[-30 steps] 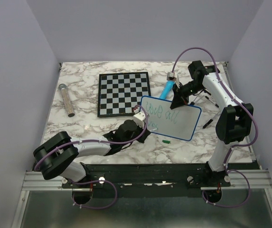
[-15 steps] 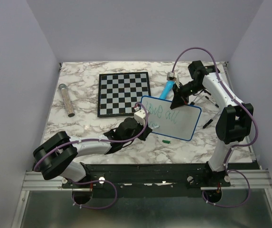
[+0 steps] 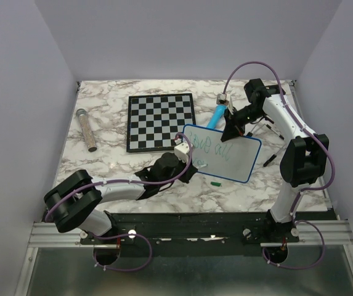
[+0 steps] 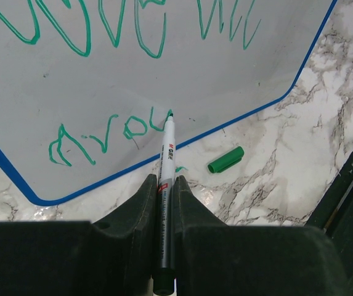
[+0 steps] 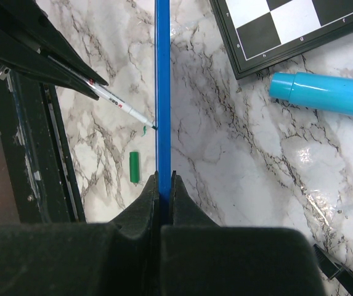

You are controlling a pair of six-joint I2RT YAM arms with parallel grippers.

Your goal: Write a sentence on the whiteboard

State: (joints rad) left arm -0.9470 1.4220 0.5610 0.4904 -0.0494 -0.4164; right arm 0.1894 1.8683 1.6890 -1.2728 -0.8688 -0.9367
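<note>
Pinching a marker (image 4: 167, 148) tight in left gripper (image 4: 164, 185), tip set on the whiteboard (image 4: 182, 68) at the end of the lower green row of the sentence (image 4: 105, 139). Clamping right gripper (image 5: 162, 180) shut onto the whiteboard's blue far edge, with board over the marble table (image 3: 102, 166) just right of checkered board (image 3: 161, 120). Noting loose green cap (image 4: 225, 160) on table, just beside board's near rim, apart from marker tip.
</note>
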